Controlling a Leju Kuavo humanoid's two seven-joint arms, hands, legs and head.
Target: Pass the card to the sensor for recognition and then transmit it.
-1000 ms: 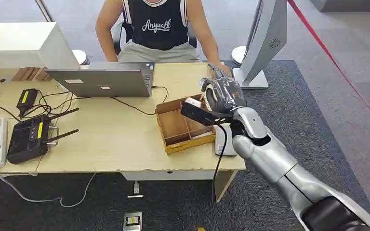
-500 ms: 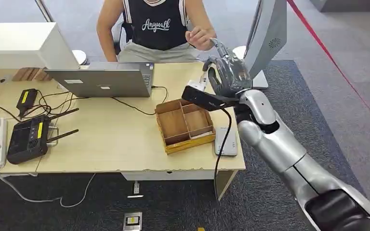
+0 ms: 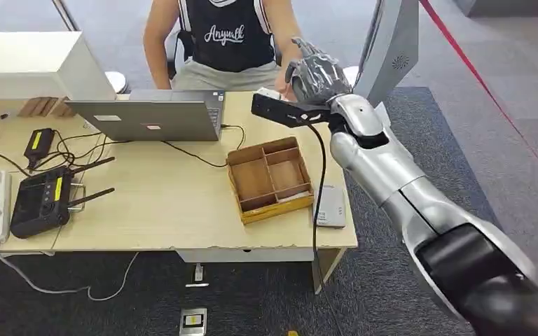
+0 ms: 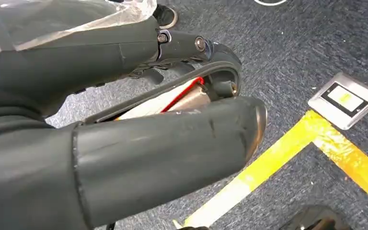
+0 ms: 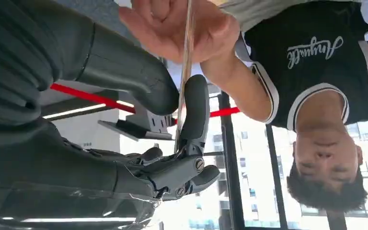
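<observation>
While the right hand is raised beyond the far edge of the table, the card stands pinched between its thick thumb and a dark finger, seen edge-on in the right wrist view as a thin pale strip. The card's long axis runs straight out from the robot's fingertips toward the person's hand, whose fingers close around its far end; the card thus bridges the two hands, touched by both at once. In the head view the right hand sits just in front of the seated person, beside the grey kiosk, with the person's hand largely hidden behind it. The sensor lies flat on the table near the robot, just beside the wooden tray and well apart from the raised hand, so recognition appears to be done and the handover is the step in hand. The coming move turns on release along this axis: the robot's pinch should loosen so the card slides away from the fingertips without twisting. The left hand hangs over the carpet and yellow floor tape, well away from the exchange; its fingers are curled in around a pale, red-edged flat object I cannot identify.
</observation>
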